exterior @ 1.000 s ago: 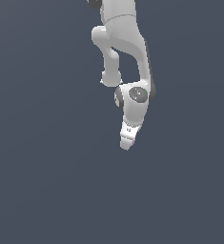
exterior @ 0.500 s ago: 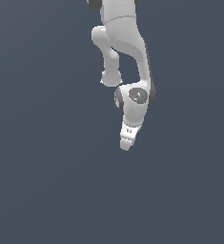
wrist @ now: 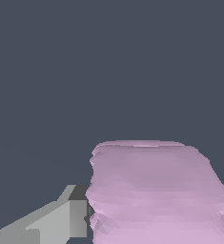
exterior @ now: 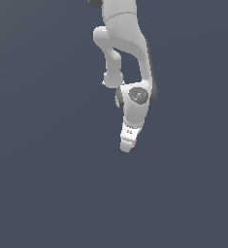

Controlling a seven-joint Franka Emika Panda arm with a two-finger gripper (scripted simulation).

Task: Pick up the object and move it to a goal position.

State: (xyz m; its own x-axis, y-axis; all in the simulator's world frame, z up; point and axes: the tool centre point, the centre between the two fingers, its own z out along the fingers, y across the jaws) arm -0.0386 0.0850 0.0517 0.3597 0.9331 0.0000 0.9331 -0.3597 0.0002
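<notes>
My gripper (exterior: 127, 147): smooth white matt plastic look. The object (wrist: 156, 195): matt pink-lilac, rippled, lumpy surface.

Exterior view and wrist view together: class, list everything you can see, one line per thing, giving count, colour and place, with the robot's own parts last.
block: one, pale pink-lilac, lumpy; fills much of the wrist view, between the gripper fingers; in the exterior view only a tiny pink speck at the gripper tip.
ground: one, plain dark grey-blue surface, fills the background in both views.
arm: one, white with dark grey joints, reaches down from the top of the exterior view.
gripper: one, white in the exterior view, grey finger in the wrist view beside the block; appears shut on the block.
</notes>
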